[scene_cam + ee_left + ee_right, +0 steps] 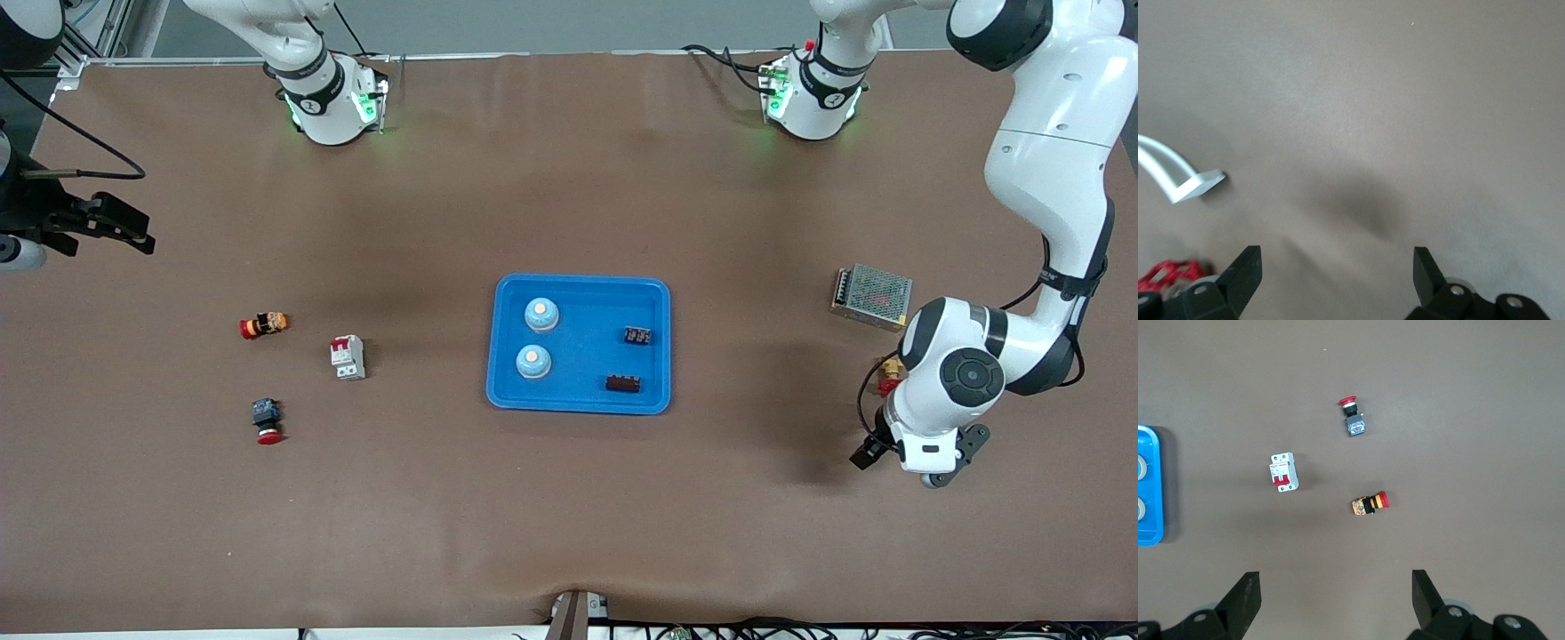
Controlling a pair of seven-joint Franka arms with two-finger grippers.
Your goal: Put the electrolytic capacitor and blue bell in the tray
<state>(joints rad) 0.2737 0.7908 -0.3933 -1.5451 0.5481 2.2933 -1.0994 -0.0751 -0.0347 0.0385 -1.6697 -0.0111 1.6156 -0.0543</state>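
Note:
The bright-blue tray [587,356] lies mid-table; its edge also shows in the right wrist view [1150,487]. In it sit two pale-blue bells [540,313] [533,360] toward the right arm's end. Two small dark components [637,335] [623,383] sit toward the left arm's end of the tray. My left gripper [947,467] [1336,273] is open and empty over bare table near the left arm's end. My right gripper [142,240] [1335,593] is open and empty, high over the right arm's end of the table.
Toward the right arm's end lie a white-and-red circuit breaker [348,357] [1283,472], an orange-and-red push button [263,325] [1370,504] and a blue-and-red push button [267,420] [1353,417]. A metal mesh power supply [871,296] and a brass valve with a red handwheel [887,375] [1168,273] lie by the left arm.

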